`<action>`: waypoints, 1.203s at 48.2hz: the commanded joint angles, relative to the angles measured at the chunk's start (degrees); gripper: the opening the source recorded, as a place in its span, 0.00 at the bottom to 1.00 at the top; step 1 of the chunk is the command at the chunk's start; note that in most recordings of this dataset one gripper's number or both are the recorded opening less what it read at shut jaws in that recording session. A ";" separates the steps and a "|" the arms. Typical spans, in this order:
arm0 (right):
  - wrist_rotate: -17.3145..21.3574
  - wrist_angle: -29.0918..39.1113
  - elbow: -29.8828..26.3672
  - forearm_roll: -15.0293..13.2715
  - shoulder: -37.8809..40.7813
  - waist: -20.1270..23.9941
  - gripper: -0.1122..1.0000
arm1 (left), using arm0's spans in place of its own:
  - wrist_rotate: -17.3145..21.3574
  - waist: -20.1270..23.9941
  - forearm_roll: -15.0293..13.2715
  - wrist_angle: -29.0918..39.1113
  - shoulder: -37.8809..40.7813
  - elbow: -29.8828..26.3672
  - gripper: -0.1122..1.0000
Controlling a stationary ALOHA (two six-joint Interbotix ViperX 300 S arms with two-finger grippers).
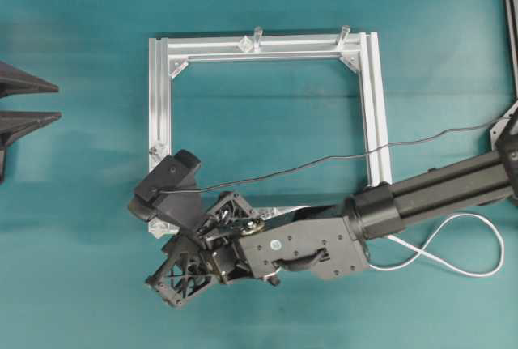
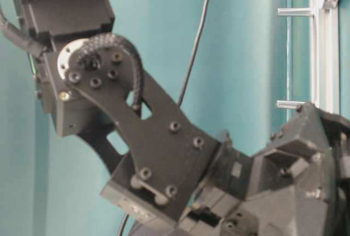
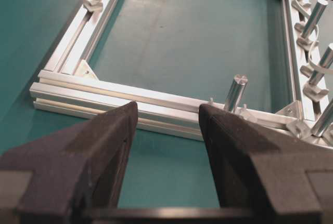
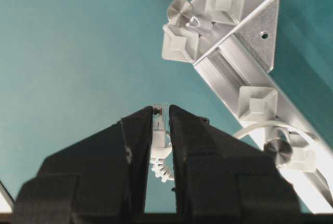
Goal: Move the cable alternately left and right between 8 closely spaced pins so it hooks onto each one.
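Note:
My right gripper (image 4: 161,110) is shut on the clear-and-silver plug (image 4: 160,125) of the white cable, holding it above the teal table just off the frame's corner. Behind the tips the cable (image 4: 258,126) curves round a metal post (image 4: 277,151). Diamond-shaped pins (image 4: 225,3) (image 4: 179,42) (image 4: 256,102) sit on the aluminium rails there. From overhead, the right gripper (image 1: 201,242) covers the frame's near left corner, and slack cable (image 1: 413,253) loops at the right. My left gripper (image 3: 167,115) is open and empty, facing the frame's left rail (image 3: 104,96); overhead, the left gripper (image 1: 58,102) sits at the far left edge.
The square aluminium frame (image 1: 376,106) lies mid-table with upright posts (image 1: 257,37) (image 1: 344,35) and one pin (image 1: 243,44) on its far rail. A thin black wire (image 1: 324,163) crosses the frame to the right wrist camera. A post (image 3: 235,91) stands just beyond the left gripper's right finger.

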 commanded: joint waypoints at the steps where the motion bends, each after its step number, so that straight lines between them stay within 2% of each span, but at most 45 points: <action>1: -0.09 -2.20 -1.76 -0.18 -1.32 0.35 0.21 | -0.53 0.18 0.09 -0.62 0.62 -0.53 0.58; 16: -1.32 -4.57 -7.12 -0.26 1.67 0.18 0.21 | -0.53 0.18 0.18 -0.53 0.62 -0.53 0.58; 27: -6.15 -3.87 -12.66 -0.18 4.83 0.09 0.21 | -0.53 0.18 0.09 -0.53 0.62 -0.53 0.58; 42: -9.32 -1.76 -19.51 -0.09 9.14 -0.62 0.21 | -0.53 0.18 0.09 -0.62 0.62 -0.53 0.58; 58: -12.39 0.09 -20.65 -0.09 9.49 -2.11 0.21 | -0.53 0.18 0.09 -0.62 0.62 -0.53 0.58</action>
